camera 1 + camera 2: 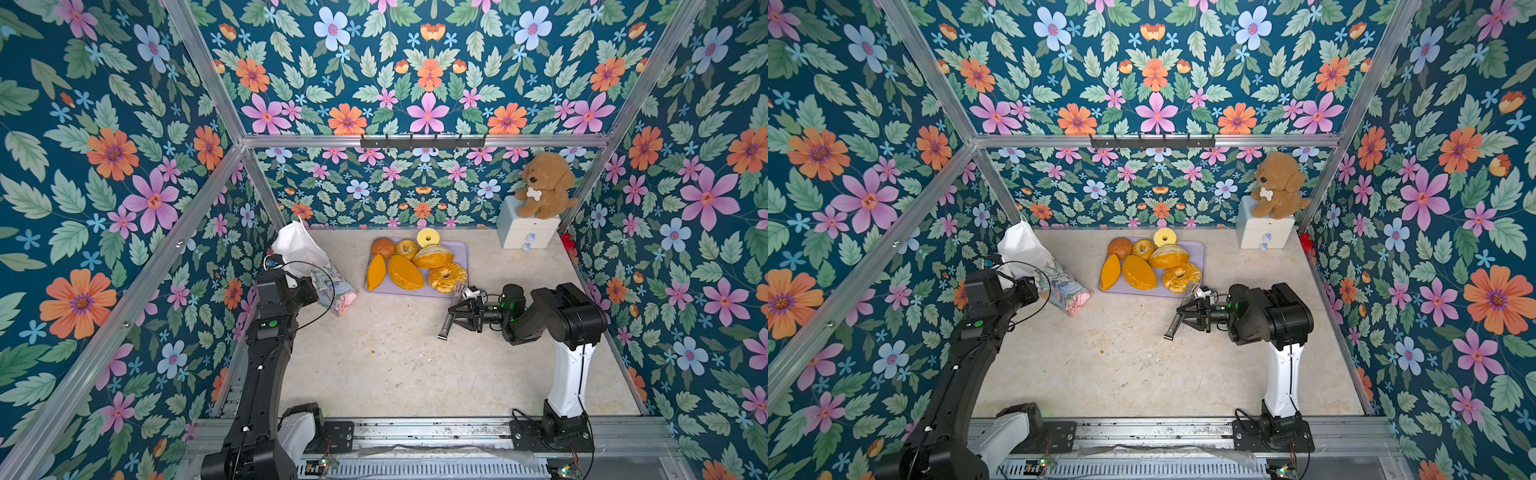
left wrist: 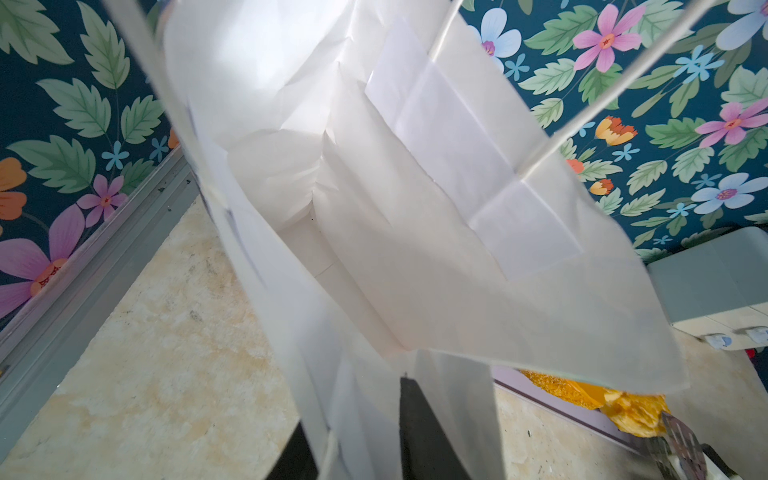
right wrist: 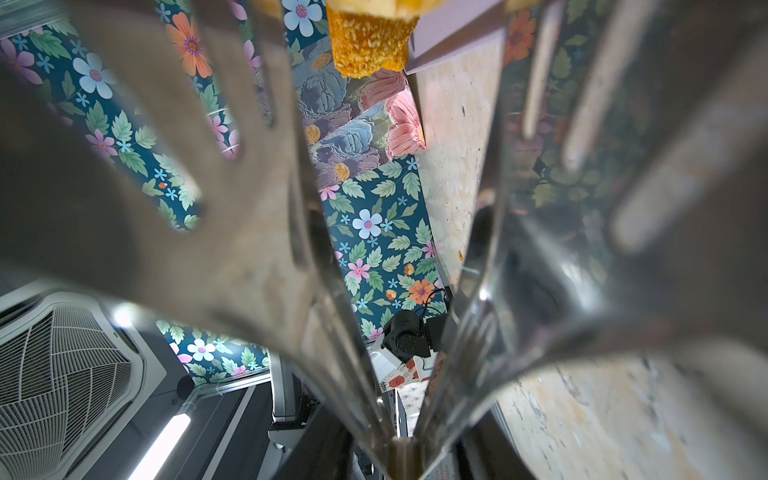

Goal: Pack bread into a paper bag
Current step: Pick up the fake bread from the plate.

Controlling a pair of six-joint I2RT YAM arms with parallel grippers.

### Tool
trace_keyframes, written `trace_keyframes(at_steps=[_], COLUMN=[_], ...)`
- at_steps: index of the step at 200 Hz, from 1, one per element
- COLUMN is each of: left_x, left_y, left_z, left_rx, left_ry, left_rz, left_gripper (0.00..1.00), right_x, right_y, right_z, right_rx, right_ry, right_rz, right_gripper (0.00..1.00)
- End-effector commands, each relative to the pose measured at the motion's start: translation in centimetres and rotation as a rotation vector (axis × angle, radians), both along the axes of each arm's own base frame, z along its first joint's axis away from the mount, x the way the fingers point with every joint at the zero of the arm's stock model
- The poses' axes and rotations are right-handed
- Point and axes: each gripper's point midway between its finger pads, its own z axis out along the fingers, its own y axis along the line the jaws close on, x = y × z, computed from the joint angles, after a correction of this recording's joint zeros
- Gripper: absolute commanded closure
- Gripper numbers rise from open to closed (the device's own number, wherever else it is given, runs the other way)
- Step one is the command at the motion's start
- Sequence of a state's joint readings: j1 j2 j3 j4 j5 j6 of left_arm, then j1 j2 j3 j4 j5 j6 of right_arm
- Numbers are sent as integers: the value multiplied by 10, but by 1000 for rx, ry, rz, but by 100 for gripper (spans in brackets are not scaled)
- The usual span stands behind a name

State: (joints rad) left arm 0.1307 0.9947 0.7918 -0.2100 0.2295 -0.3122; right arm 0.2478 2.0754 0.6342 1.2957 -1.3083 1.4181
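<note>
Bright, even light in both top views; up close the tongs blur badly, and the paper bag glows backlit.

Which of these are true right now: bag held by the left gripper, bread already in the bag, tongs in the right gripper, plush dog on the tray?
1. The left gripper holds the paper bag. True.
2. Bread is already inside the bag. False: the left wrist view shows only white paper inside, and the bread lies on the lilac tray.
3. The right gripper holds metal tongs. True.
4. The plush dog sits on the tray. False: it sits on the drawer box in the far corner.
</note>
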Motion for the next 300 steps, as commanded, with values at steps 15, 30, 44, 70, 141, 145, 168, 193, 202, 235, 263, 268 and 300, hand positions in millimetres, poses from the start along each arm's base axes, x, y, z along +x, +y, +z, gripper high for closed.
trace_keyframes(at_steps=[15,30,44,70,141,145,168,193,202,235,263,268,300], left_x=[0,0,0,-2,0,0,0,0,0,0,-1,-1,-1], left_y=[1,1,2,3,2,2,1,1,1,2,2,1,1], left_z=[3,2,3,5,5,5,5,5,6,6,6,6,9], left_rx=[8,8,9,17,12,11,10,10,11,13,14,13,14], left_ry=[-9,-8,-9,-15,-16,-15,-14,-15,-17,-16,-18,-19,-25], left_rz=[3,3,6,11,5,4,3,3,3,7,5,3,4], left_gripper=[69,69,69,69,69,69,69,69,69,69,69,69,69], right_x=[1,1,1,1,1,1,2,1,0,1,1,1,1], right_y=[1,1,1,1,1,1,1,1,1,1,1,1,1], right_z=[6,6,6,7,5,5,5,5,5,5,5,5,9], right_rx=[9,8,8,9,0,0,0,1,0,1,1,1,2], right_ry=[-57,-58,-55,-57,-57,-58,-58,-58,-56,-55,-57,-58,-66], right_rz=[8,8,9,9,8,8,5,11,11,12,12,12,11], right_gripper=[61,61,61,61,61,61,61,61,61,61,61,61,61])
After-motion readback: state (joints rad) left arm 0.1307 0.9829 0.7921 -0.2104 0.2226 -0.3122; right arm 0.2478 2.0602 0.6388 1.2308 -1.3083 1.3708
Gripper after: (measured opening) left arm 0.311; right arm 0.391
